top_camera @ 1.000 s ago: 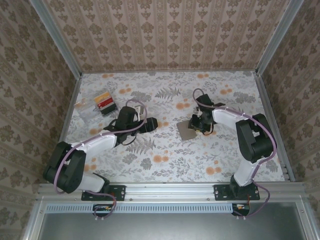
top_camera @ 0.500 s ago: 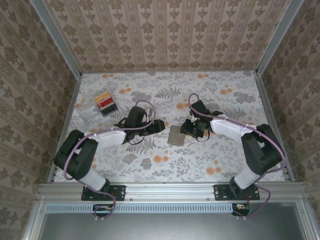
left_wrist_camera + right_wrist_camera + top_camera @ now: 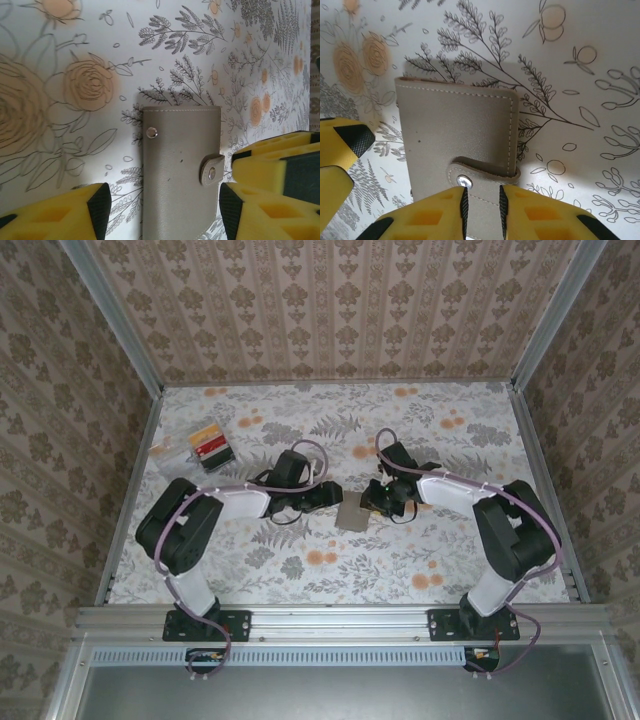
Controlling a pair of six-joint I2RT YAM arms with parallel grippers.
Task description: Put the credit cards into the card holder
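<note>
The grey-taupe card holder lies closed on the floral table between both arms. In the left wrist view the card holder sits between the wide-apart yellow fingers of my left gripper, which is open around it without touching. My right gripper is partly open over the snap strap of the card holder at its right edge. From above, the left gripper and right gripper flank the holder. The credit cards, red, yellow and black, lie at the back left.
A clear plastic box holds the cards near the left wall. Metal frame rails and patterned walls enclose the table on three sides. Open floral tabletop stretches in front of the holder.
The right gripper dragged the card holder left and slightly nearer, then held still. The left arm swung right until its open fingers straddle the holder.
</note>
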